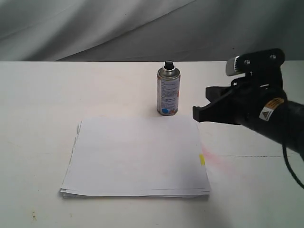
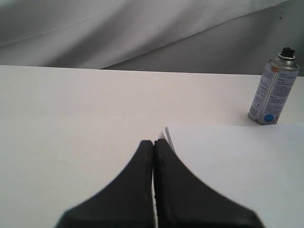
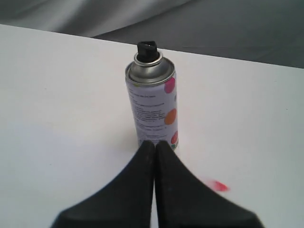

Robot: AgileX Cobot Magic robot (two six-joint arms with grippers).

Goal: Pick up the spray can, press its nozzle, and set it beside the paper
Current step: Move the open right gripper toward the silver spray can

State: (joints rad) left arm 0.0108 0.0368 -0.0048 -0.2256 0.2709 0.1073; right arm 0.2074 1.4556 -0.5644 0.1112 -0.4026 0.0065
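Note:
The silver spray can [image 1: 169, 91] stands upright on the white table just behind the paper's far edge, its black nozzle [image 1: 168, 64] on top. The right wrist view shows the spray can [image 3: 152, 107] and its nozzle [image 3: 147, 49] straight ahead. The white paper [image 1: 137, 156] lies flat, a yellow tab [image 1: 202, 159] on its right edge. My right gripper [image 1: 198, 114] hovers to the right of the can, apart from it, jaws shut and empty. The left gripper [image 2: 153, 142] is shut and empty near a corner of the paper [image 2: 237, 166]; the left wrist view shows the spray can [image 2: 274, 91] far off.
A pink-red smear [image 1: 216, 159] marks the table beside the yellow tab and appears as a smear [image 3: 217, 186] in the right wrist view. A grey cloth backdrop [image 1: 118, 28] hangs behind the table's far edge. The left arm is out of the exterior view.

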